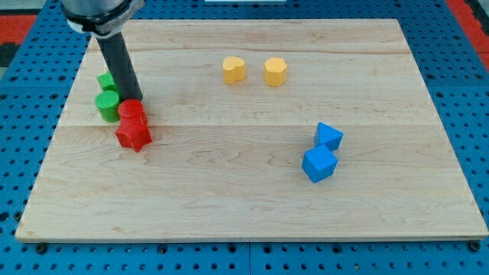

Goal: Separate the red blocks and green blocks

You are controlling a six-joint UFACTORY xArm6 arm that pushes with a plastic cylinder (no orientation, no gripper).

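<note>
Tip (pixel 136 100) of our bare rod touches the red cylinder (pixel 131 110), between green blocks (pixel 107 105) and red star (pixel 134 134), near the board's (pixel 252 206) left edge.

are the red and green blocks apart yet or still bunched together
Still bunched: green cylinder touches red cylinder, with my tip between them.

Red cylinder (pixel 131 109): touching the tip (pixel 136 101), just below. Red star (pixel 134 134): beneath it, touching. Green cylinder (pixel 107 104) and green block (pixel 106 79): left of the tip.
</note>
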